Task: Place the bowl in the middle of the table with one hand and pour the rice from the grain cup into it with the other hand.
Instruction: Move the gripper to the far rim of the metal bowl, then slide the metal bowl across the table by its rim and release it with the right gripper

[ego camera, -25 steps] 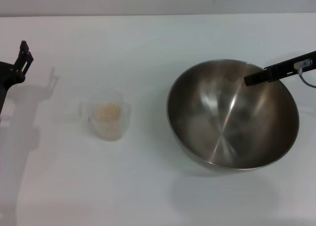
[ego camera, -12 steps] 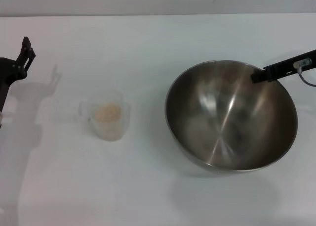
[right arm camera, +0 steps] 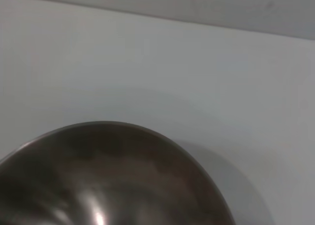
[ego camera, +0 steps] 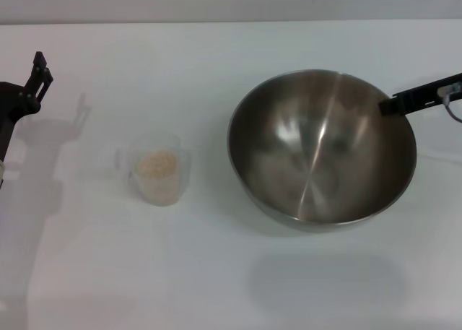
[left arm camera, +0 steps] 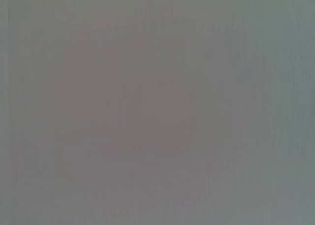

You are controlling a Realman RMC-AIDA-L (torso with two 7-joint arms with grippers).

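Note:
The steel bowl (ego camera: 321, 146) rests on the white table (ego camera: 216, 272), right of the middle, with its shadow on the table beside it. My right gripper (ego camera: 390, 105) grips its far right rim. The right wrist view shows the bowl's rim and inside (right arm camera: 113, 180) close up. The clear grain cup (ego camera: 159, 169) stands upright left of the middle, with beige rice (ego camera: 157, 164) in it. My left gripper (ego camera: 37, 77) is at the far left edge, well apart from the cup. The left wrist view shows only plain grey.
The table's far edge (ego camera: 216, 22) runs across the top of the head view. Bare tabletop lies between the cup and the bowl and along the front.
The bowl has moved left and slightly away from me with my right gripper, and its tilt has barely changed. The left gripper has barely moved. The cup has not moved.

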